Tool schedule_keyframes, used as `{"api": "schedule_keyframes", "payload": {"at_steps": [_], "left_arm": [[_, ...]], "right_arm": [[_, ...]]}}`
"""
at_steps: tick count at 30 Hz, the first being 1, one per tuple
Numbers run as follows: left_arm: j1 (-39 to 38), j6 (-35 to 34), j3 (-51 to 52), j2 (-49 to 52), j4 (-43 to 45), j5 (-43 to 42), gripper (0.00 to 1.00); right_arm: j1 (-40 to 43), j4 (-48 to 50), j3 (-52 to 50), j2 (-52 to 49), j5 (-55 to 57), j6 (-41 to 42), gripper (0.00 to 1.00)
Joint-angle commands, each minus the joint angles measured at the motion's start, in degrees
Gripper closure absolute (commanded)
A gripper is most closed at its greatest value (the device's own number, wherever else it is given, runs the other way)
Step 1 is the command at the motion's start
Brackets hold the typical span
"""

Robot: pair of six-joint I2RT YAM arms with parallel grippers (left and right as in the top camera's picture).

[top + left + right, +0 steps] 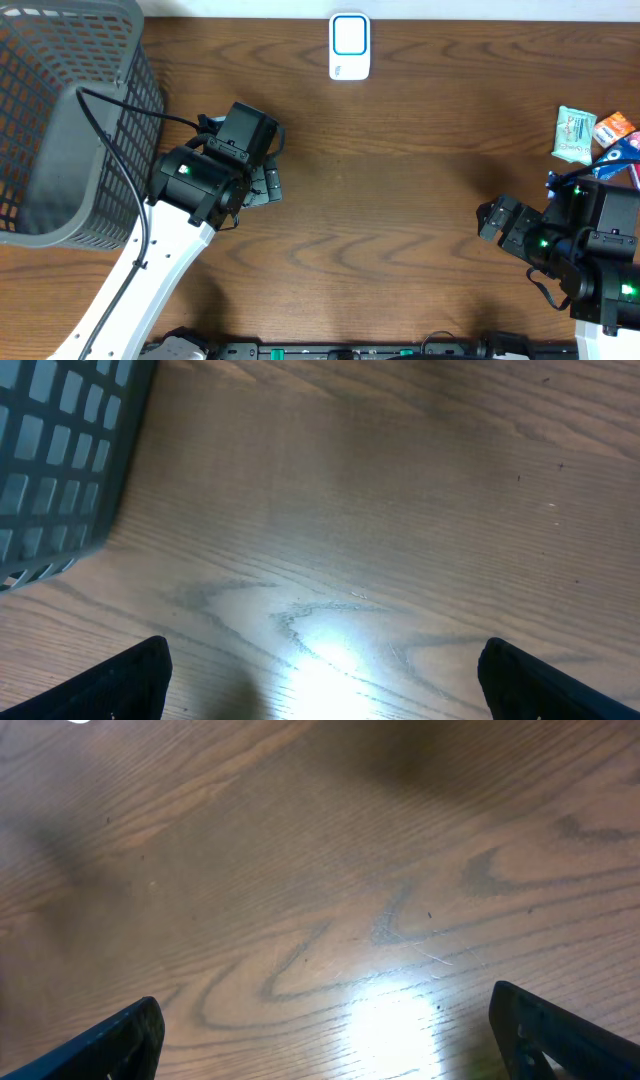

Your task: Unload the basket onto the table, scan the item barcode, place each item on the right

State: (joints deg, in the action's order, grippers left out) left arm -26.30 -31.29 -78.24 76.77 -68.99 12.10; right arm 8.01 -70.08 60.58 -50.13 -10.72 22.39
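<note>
Currently both arms sit idle over bare wood. The left gripper (325, 675) is spread wide with nothing between its fingers, just beside the grey basket (60, 120). The right gripper (325, 1040) is equally wide and empty, near the right edge of the table (400, 200). The goods I have to scan lie at the far right in a small huddle: a pale green packet (575, 135), an orange packet (613, 128) just beside or overlapping it, and a blue packet (620, 155) partly hidden by my right arm. What I take to be the white scanner (349, 46) sits at the top centre, well apart from them. I judge these packets light, soft and crinkly, probably slick film that dents and slides rather than breaks. The green one is the most exposed, so I would take it with the right gripper. I would pinch across a sealed edge or its narrow width, where the film is stiffer, keeping the fingers off whichever face carries the barcode. I cannot tell from here which face that is
</note>
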Motion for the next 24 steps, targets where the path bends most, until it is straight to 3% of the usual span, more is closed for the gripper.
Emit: {"api": "schedule_keyframes", "payload": {"at_steps": [1, 24], "left_arm": [[0.2, -0.1, 0.1, 0.4, -0.2, 0.1, 0.02], [0.2, -0.1, 0.1, 0.4, -0.2, 0.1, 0.02]], "right_arm": [[-0.6, 0.0, -0.1, 0.3, -0.3, 0.7, 0.01], [-0.6, 0.0, -0.1, 3.5, -0.3, 0.7, 0.01]]}}
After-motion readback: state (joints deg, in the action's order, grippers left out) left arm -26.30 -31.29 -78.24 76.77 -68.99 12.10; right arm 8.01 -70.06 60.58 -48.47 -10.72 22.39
